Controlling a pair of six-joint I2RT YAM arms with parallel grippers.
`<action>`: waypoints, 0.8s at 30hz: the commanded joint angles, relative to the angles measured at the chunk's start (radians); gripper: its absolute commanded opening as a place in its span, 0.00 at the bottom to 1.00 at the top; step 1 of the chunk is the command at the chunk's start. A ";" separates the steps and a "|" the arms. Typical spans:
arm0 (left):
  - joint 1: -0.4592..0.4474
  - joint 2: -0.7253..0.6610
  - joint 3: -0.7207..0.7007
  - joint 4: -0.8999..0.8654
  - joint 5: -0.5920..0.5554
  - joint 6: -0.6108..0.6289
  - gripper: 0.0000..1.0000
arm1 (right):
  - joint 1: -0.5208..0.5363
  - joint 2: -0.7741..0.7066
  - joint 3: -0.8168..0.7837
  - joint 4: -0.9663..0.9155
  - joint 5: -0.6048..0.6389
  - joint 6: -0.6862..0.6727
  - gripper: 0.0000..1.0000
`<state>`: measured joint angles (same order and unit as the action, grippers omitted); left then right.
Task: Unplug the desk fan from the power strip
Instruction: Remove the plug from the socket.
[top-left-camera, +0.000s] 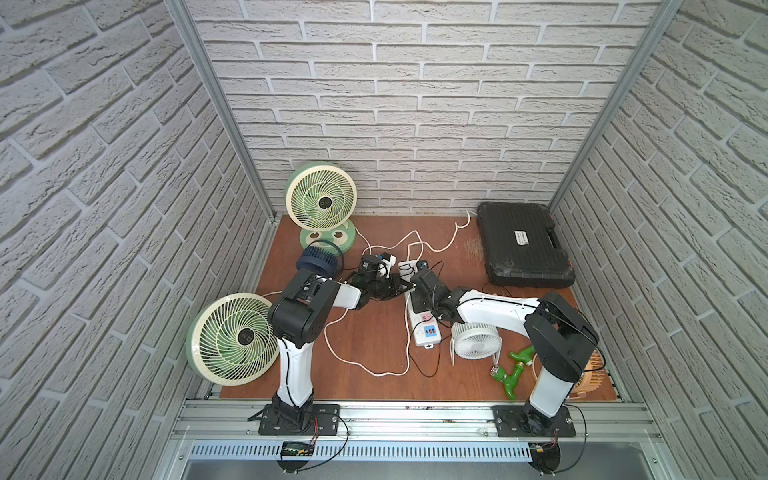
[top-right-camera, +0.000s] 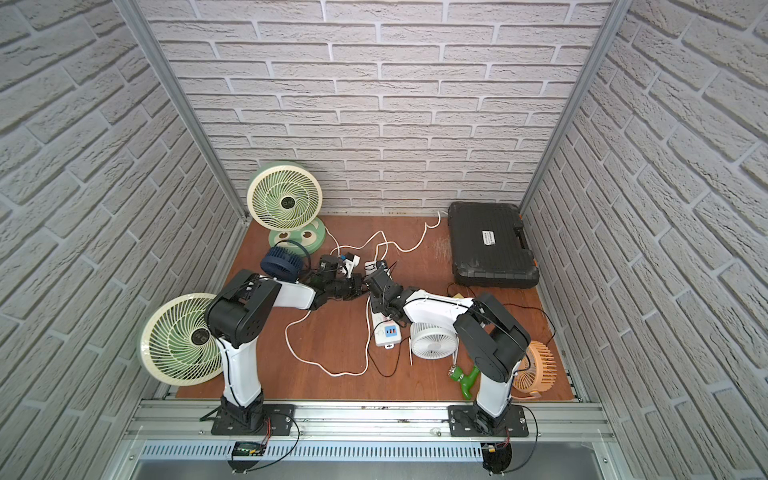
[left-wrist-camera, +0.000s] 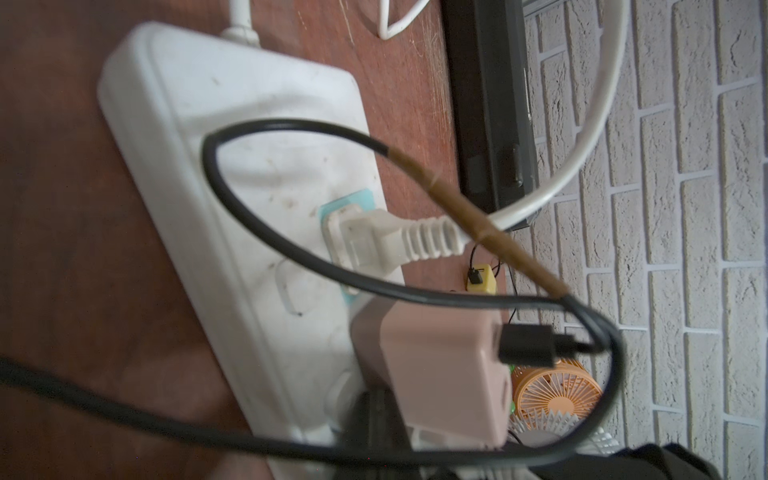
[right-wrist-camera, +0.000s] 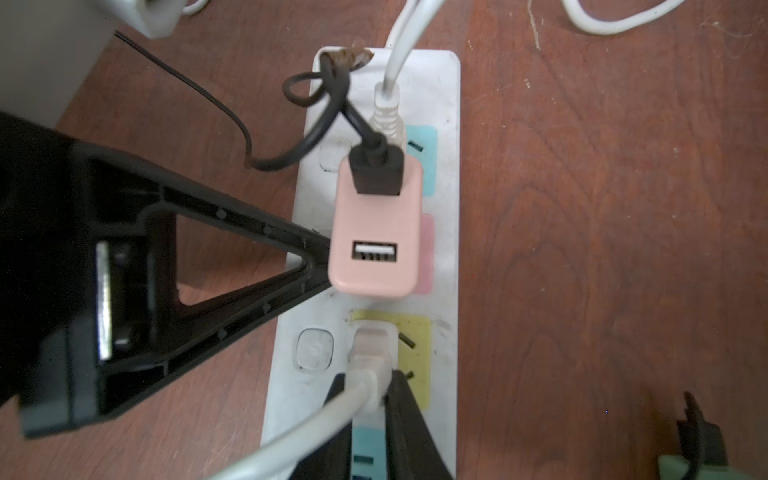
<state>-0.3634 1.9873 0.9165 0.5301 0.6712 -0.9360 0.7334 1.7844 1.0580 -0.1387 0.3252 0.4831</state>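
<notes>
Right gripper (right-wrist-camera: 370, 395) is closed on a white flat plug (right-wrist-camera: 368, 353), one black finger on each side. The plug is seated in the yellow socket (right-wrist-camera: 415, 345) of the long white rectangular power strip (right-wrist-camera: 446, 208). Its white cord runs back under the wrist and out of frame, so I cannot tell which fan it feeds. Left gripper (right-wrist-camera: 322, 266) comes in from the side with jaws closed, holding nothing, its tip touching the side of a pink boxy USB adapter (right-wrist-camera: 376, 245). The adapter sits in the pink socket next to the yellow one. A black USB cable plug (right-wrist-camera: 376, 170) is stuck in the adapter's upper port and the lower port is bare. One more white plug (right-wrist-camera: 386, 112) sits in the teal socket toward the strip's cord end. In both top views the strip lies mid-table on the brown wooden table (top-left-camera: 374, 332), between the two arms and partly under the right wrist. Its blue USB panel (top-left-camera: 430, 331) end points to the front. A small white round desk fan (top-left-camera: 473, 338) stands just beside that end. Two large cream-and-green round fans (top-left-camera: 322, 202) (top-left-camera: 235, 337) stand on the left side, with a small navy fan (top-left-camera: 318, 262) between them. A black plastic case (top-left-camera: 523, 245) is at the back right. A small orange fan (top-right-camera: 536, 365) and a green Y-shaped fitting (top-left-camera: 513, 370) are by the right arm's base.
</notes>
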 joint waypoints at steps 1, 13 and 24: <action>0.004 0.032 -0.029 -0.133 -0.068 0.022 0.00 | -0.031 -0.045 -0.033 0.038 -0.029 0.039 0.11; 0.003 0.032 -0.032 -0.130 -0.072 0.022 0.00 | 0.018 -0.024 0.023 -0.039 0.050 -0.007 0.11; 0.006 0.027 -0.035 -0.133 -0.068 0.020 0.00 | -0.021 -0.053 -0.003 -0.010 -0.011 0.014 0.11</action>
<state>-0.3630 1.9873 0.9165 0.5301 0.6708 -0.9360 0.7136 1.7596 1.0489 -0.1371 0.2989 0.4942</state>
